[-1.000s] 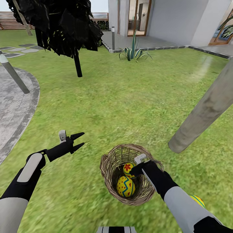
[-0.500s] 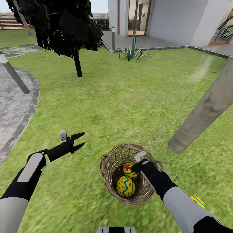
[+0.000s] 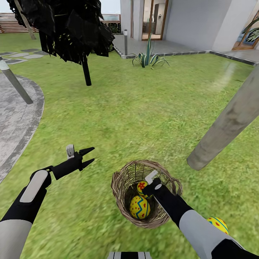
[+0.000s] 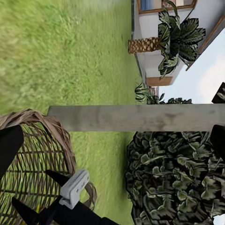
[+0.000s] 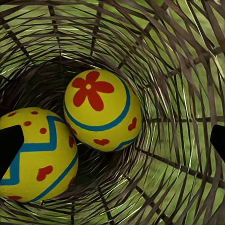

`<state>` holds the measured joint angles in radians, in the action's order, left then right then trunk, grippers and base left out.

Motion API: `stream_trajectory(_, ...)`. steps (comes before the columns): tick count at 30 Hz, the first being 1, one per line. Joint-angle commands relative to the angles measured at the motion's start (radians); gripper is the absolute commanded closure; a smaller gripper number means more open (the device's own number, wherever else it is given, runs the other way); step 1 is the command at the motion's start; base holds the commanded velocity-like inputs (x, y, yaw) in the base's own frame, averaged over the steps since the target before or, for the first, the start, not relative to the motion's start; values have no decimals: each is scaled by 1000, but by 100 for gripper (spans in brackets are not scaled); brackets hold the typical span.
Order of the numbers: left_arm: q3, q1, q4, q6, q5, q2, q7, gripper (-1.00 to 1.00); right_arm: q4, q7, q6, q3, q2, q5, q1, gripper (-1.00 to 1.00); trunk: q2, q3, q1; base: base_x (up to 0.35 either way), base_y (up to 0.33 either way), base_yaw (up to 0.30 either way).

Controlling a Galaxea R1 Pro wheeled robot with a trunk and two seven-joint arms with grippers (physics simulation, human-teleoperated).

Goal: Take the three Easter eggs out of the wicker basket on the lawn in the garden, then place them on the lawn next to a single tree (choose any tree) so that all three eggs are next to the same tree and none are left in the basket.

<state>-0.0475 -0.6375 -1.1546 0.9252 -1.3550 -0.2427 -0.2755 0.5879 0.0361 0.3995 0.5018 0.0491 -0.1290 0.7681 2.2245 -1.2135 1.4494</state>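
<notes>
A: Item one, the wicker basket. Where do you have it?

B: Lower centre of your head view, on the lawn, braided rim uppermost. Two Easter eggs inside: the flower-marked egg toward the far wall, the zigzag egg nearer you, side by side and close together. In the right wrist view the flower egg sits centre, the zigzag egg at lower left, weave close around both.

A: Third egg?

B: Third egg lies on the grass at lower right, outside the basket, partly hidden by your right forearm.

A: Grippers?

B: Right gripper is inside the rim, above the flower egg; its fingers stand apart at the wrist view's side edges, nothing between them. Left gripper hangs over bare grass at lower left, fingers spread, empty, well apart from the basket.

A: Room to move?

B: Pale tree trunk slants in at right, its foot near the basket's far right. Open grass ahead; grey paving at the left edge.
</notes>
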Motion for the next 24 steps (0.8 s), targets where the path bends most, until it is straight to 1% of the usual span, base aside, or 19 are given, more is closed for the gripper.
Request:
stream_trajectory(1, -1, 0, 0, 4, 5, -1, -6, -100, 1, 4, 6, 1, 0, -10, 0, -100, 0, -1, 0, 0, 0, 0)
stream_trajectory(9, 0, -1, 1, 4, 5, 0, -7, -100, 1, 7, 5, 3, 0, -6, 0, -100, 0, -1, 0, 0, 0, 0)
stream_trajectory(24, 0, 0, 3, 4, 5, 0, -7, -100, 1, 12, -2, 3, 0, -7, 0, -100, 105, -48, 57, 0, 0, 0)
